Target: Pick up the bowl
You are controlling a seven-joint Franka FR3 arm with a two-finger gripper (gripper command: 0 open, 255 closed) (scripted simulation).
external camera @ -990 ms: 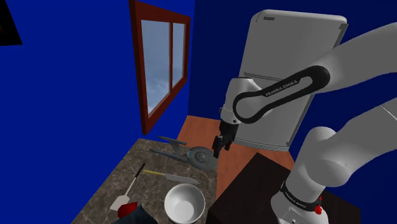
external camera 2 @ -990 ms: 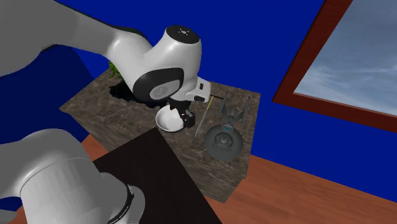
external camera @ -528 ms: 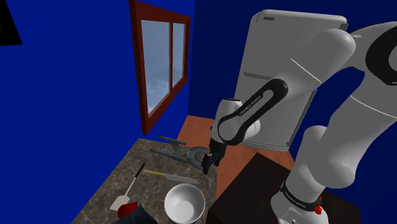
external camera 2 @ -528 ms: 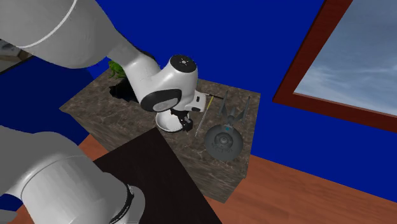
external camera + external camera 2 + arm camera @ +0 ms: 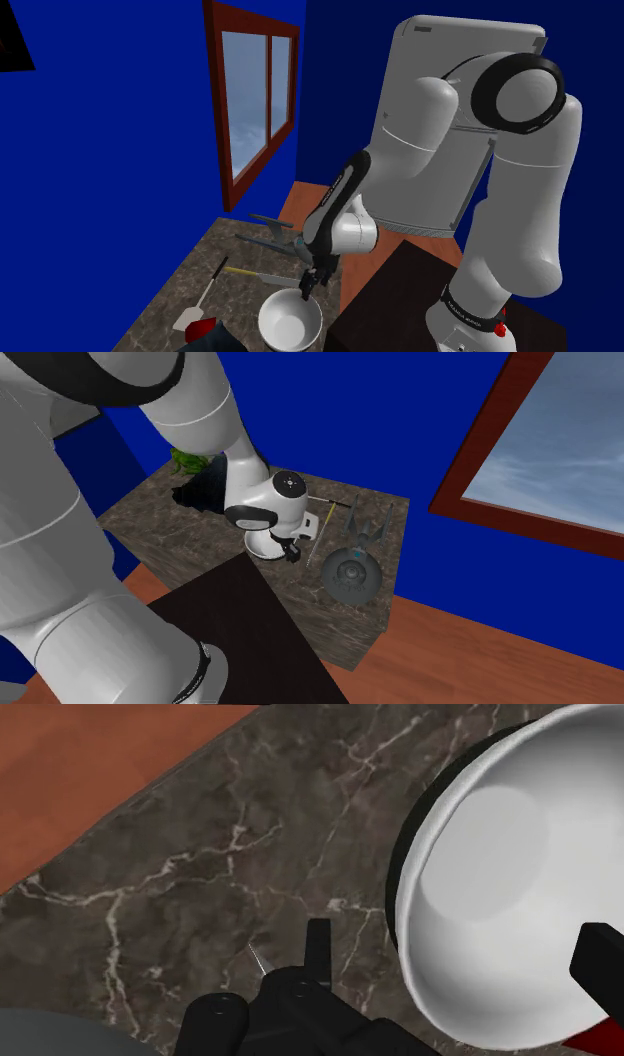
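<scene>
**Hand (image 5: 459,939) poised over the bowl (image 5: 490,874), before a rim grasp.** The fingers (image 5: 318,949) are spread. One hangs outside the white bowl, over bare desk (image 5: 200,884). The other hangs over the bowl's hollow, so the near rim runs between them. Neither finger is seen to touch the rim.

The bowl lies directly under the hand, with most of it on the inner finger's side. It stands upright, mouth up, and looks empty. Being round, it has no long axis to align with. The closing fingers must catch the stretch of wall between them, and a short descent probably has to come first.

In the shoulder view the bowl sits at the desk's near edge, just beside the dark stand (image 5: 400,290). A red thing (image 5: 204,327) lies close by it.

The arm (image 5: 415,150) folds steeply down from a high elbow, and the wrist aims the hand almost straight at the desk.

Farther along the desk lie a knife (image 5: 255,274) and a grey model craft (image 5: 285,240), both apart from the bowl. Beyond the desk's edge are the brown floor (image 5: 100,764) and, on the blue wall, a window (image 5: 250,90).
</scene>
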